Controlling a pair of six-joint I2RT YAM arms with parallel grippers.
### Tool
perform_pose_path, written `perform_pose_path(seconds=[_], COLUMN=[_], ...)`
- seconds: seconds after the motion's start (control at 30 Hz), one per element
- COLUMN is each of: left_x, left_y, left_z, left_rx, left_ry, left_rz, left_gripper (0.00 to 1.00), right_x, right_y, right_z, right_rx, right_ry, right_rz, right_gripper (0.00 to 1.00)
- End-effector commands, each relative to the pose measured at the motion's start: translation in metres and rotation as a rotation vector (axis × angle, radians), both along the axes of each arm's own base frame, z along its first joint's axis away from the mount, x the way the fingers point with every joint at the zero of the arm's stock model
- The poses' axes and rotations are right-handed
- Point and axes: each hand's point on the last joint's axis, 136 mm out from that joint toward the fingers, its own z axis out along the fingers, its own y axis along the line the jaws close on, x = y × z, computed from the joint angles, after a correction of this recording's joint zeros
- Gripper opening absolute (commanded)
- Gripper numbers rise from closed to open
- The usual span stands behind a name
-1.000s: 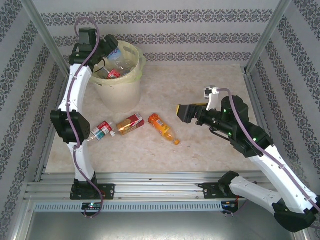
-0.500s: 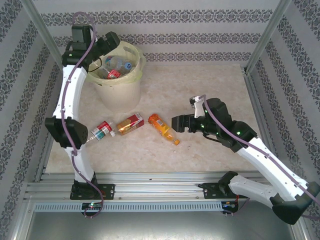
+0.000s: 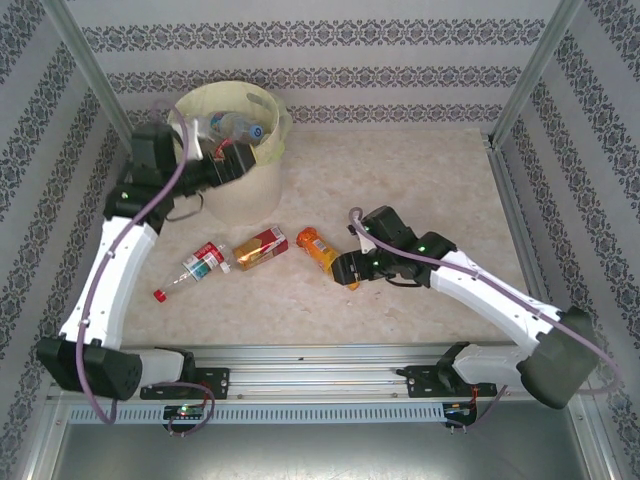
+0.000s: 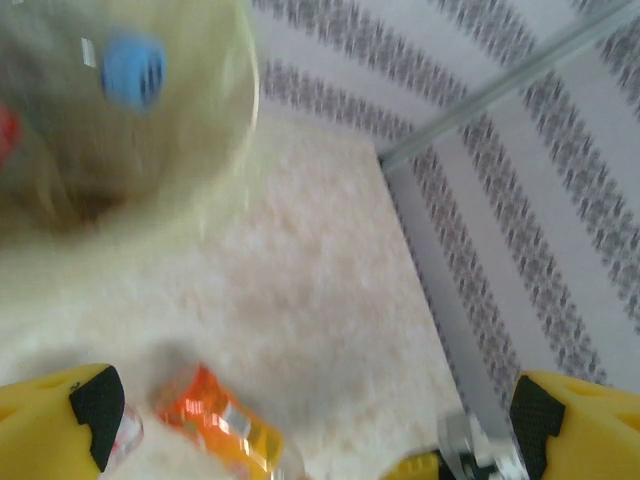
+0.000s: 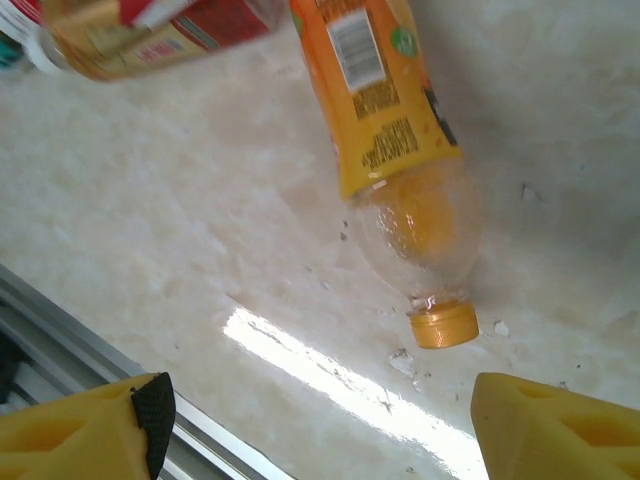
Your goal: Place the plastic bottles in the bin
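The right tool is released, its blunt yellow fingers with black pads spread wide and gripping nothing. Just beyond them lies the neck of the orange-labelled bottle — clear, rounded plastic with an orange tint inside and a flat orange cap. It lies on its side on the surface, a pale, mottled, stone-look sheet crossed by a glossy streak of glare.

From above, the right tool sits low at that bottle's cap end. Near it lies a squarish bottle with a red-and-tan label, then a slim bottle with a red-and-green label; all three lie well short of the bin.

The left tool is also released — its yellow fingers are far apart and hold nothing. From above, it hangs close against the round, smooth cream-yellow bin, near the bag-lined rim. Clear bottles already lie inside, one with a blue cap.
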Motion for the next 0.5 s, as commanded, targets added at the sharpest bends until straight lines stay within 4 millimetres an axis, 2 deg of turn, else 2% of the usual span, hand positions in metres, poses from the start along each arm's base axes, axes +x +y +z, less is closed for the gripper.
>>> perform_pose_path(seconds=[0.0,0.1,0.2,0.33,0.47], left_x=[-0.029,-0.055,-0.074,-0.090,-0.097], left_y=[-0.020,-0.028,-0.026,-0.014,-0.028], left_z=[-0.031,-0.078,-0.113,-0.146,-0.160], left_rx=[0.012,0.087,0.145,0.181,0.090], left_ry=[0.077,0.224,0.344,0.483,0.480], left_rz=[-0.046,-0.052,-0.031,0.055,0.002], left_gripper=[1.00,1.00,1.00,1.00,1.00], right_x=[-0.004,-0.004,-0.002,0.004,0.009], right_y=[0.000,0.003,0.003,-0.002,-0.007], right_z=[-0.025,-0.044,-0.058,-0.071,-0.083], right_rx=[-0.066,-0.097,-0.134,-0.188,-0.242], right_ry=[0.042,0.074,0.086,0.077,0.075], right_rz=[0.041,0.050,0.049,0.037,0.038], right_gripper=[0.77,0.76,0.75,0.75,0.74])
